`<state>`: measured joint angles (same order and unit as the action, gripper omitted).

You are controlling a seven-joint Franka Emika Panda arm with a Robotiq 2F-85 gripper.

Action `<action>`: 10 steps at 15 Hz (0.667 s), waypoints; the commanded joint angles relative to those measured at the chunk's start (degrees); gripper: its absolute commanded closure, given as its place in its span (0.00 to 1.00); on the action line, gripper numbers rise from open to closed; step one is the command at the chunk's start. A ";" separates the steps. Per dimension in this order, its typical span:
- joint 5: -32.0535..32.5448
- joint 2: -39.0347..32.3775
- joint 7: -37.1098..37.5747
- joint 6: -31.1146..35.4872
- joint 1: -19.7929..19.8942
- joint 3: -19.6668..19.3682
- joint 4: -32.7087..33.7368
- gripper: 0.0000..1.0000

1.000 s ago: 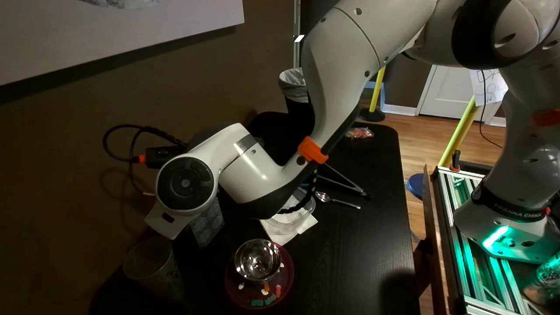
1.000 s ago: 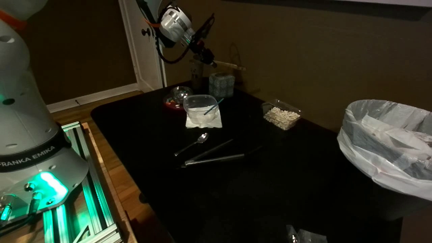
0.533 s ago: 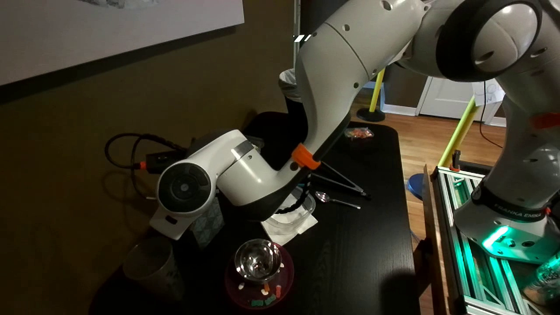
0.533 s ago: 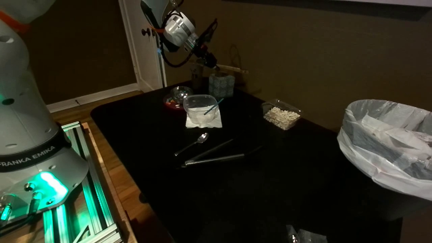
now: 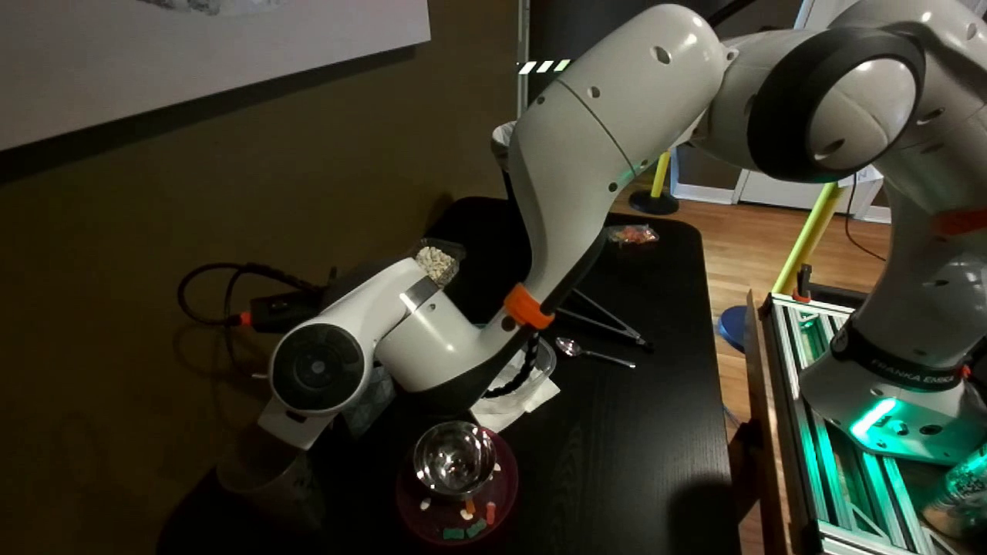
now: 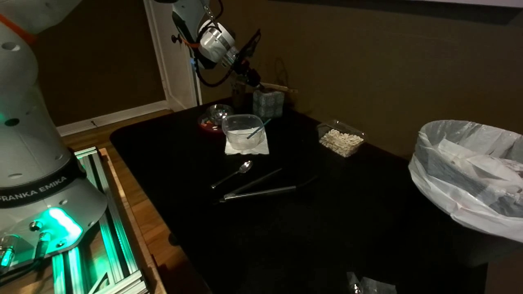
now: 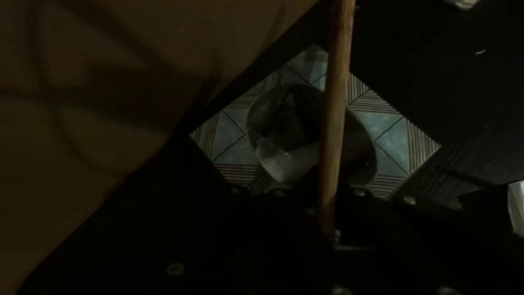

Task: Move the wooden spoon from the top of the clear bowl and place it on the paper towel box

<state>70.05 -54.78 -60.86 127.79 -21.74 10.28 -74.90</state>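
The wooden spoon (image 7: 337, 90) shows in the wrist view as a tan handle running up from the jaws. It also shows as a pale bar (image 6: 282, 87) in an exterior view. My gripper (image 6: 260, 86) is shut on one end of it; the dark jaws also show in the wrist view (image 7: 325, 200). The spoon lies across above the paper towel box (image 6: 268, 105), over its oval opening with white paper inside. Whether it touches the box top (image 7: 389, 131) I cannot tell. The clear bowl (image 6: 233, 136) stands on a white napkin. The arm partly hides bowl and box in an exterior view.
A brown wall is close behind the box. A metal bowl (image 5: 455, 460) on a red plate and a tall cup (image 5: 266, 478) stand near it. A blue stick (image 6: 258, 129) leans in the clear bowl. A metal spoon (image 6: 245, 167), tongs (image 6: 261, 193) and a bean container (image 6: 342, 143) lie farther off.
My gripper has moved down with the wooden spoon, bringing it close to the top of the box. The box and bowl have not moved.
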 commanded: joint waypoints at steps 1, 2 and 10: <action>0.16 -3.30 -0.98 0.06 -1.27 -1.25 4.37 0.99; 0.24 -3.69 -0.94 0.13 -1.41 -1.45 4.95 0.99; -1.02 -4.85 -1.59 -0.71 -1.50 -2.00 7.97 0.99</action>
<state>70.10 -57.95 -60.88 127.79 -22.68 8.81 -69.61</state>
